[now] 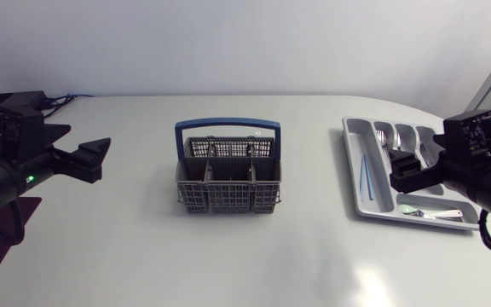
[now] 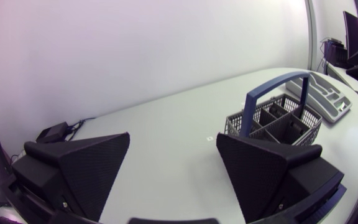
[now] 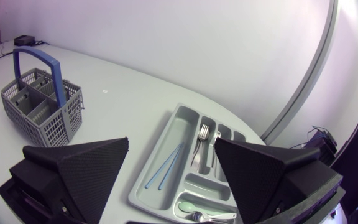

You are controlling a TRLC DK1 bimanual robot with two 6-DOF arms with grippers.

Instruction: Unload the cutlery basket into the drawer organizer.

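The right wrist view bares the drawer organizer (image 3: 180, 124) best: two blue chopsticks (image 3: 165, 167), two forks (image 3: 201, 138), one green spoon (image 3: 190, 206). One cutlery basket (image 1: 228, 198) stands mid-desk. The left gripper (image 2: 173, 137) and right gripper (image 3: 171, 142) gape wide, empty.

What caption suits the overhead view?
Empty-looking basket between open left gripper and open right gripper, which hangs over the organizer holding cutlery.

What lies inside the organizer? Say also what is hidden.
Two blue sticks in the organizer's long slot, forks in the middle slots, a green spoon in the cross slot. The right gripper hides parts of the other slots.
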